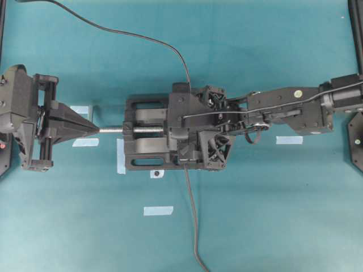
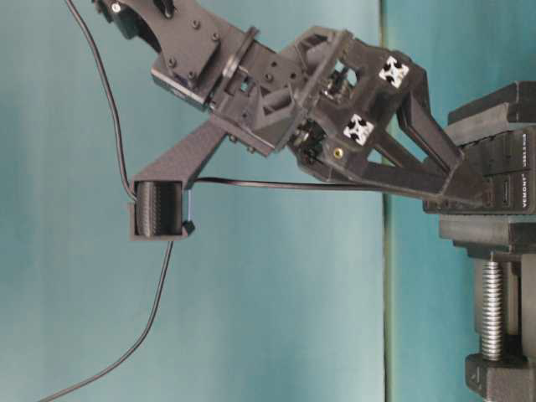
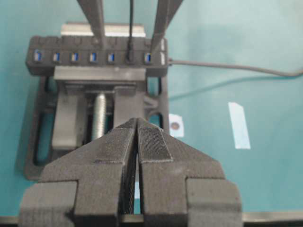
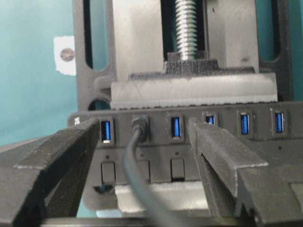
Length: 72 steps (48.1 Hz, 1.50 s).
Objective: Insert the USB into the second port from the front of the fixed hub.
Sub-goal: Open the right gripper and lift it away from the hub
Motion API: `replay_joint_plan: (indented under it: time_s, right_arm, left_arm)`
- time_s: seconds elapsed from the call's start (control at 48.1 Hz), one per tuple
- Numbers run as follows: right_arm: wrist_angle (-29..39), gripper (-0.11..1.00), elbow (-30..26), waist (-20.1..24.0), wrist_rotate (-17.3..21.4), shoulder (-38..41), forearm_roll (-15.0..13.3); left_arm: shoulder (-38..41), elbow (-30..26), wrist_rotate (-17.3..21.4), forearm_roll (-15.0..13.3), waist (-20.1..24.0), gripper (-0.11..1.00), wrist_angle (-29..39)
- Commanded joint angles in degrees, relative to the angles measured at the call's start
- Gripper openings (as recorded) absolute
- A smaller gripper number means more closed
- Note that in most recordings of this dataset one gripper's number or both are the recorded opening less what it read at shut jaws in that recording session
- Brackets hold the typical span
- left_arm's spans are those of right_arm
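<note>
Two jaws of the right gripper (image 4: pixel 142 156) stand apart, straddling the USB (image 4: pixel 140 124), which sits seated in the second port of the fixed hub (image 4: pixel 222 142). Left gripper (image 3: pixel 138 137) closed, empty. Insertion looks done; next move: retract straight back clear of cable.

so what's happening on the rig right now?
The USB is already seated in the second port of the fixed hub, which sits clamped in a black vise. The right gripper hangs over the hub with its jaws open on either side of the plug, not gripping it. The left gripper is shut and parked back by the vise screw, holding nothing.
</note>
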Motion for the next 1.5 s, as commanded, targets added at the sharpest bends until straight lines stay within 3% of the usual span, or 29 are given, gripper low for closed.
replay_joint_plan:
  time_s: [0.0,0.665,1.475]
  right_arm:
    - [-0.8,0.80,-0.2,0.0,0.2,-2.7,-0.1]
    - [-2.5,0.80,4.0,0.0,0.3,-9.8,0.0]
    - [-3.1,0.80,4.5,0.8,0.4,-10.0,-0.1]
  left_arm:
    - [0.0,-0.8,-0.2,0.1,0.1,0.00,-0.5]
    - [0.1,-0.6,-0.2,0.1,0.1,0.00,-0.5]
    - [0.1,-0.4,-1.5,0.1,0.1,0.00,-0.5]
